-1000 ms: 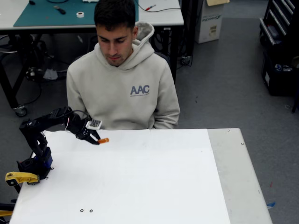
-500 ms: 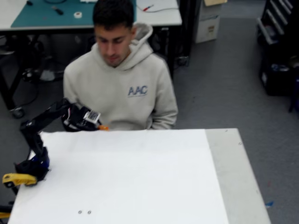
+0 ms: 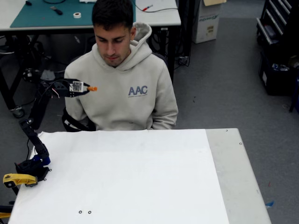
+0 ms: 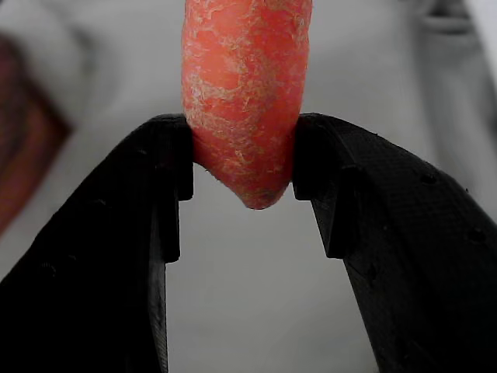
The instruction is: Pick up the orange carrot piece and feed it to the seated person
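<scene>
Orange carrot piece (image 4: 245,101): stubby, rough skin, whitish flecks. Pincer (image 3: 87,88) clenched on it, raised near seated person (image 3: 122,79) chest. White surface (image 3: 140,177); grey floor (image 3: 224,84) behind.

My arm (image 3: 35,135): black links, blue base joint, red-and-white wiring, QR-style label beside black gripper (image 3: 87,88).

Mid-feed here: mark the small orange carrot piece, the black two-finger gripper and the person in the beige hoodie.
Small orange carrot piece (image 4: 245,101): wrist view, its mid-body above the clamp.
Black two-finger gripper (image 3: 88,88): fixed view, fingertips at the carrot.
Person in the beige hoodie (image 3: 126,93): fixed view, chest beside the lettering.
</scene>
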### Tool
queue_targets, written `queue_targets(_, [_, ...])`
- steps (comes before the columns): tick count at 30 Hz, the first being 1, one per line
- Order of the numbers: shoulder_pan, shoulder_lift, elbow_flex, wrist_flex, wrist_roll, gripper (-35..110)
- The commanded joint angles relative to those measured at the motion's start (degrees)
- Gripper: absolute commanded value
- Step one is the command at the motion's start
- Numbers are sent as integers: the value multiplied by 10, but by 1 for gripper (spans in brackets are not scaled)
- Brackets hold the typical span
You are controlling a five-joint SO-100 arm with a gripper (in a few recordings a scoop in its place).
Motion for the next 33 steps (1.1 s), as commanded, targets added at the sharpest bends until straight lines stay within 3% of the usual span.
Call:
queue_targets(1, [-27, 12, -95, 1, 27, -2])
queue_targets(33, [-32, -112, -152, -75, 86, -2])
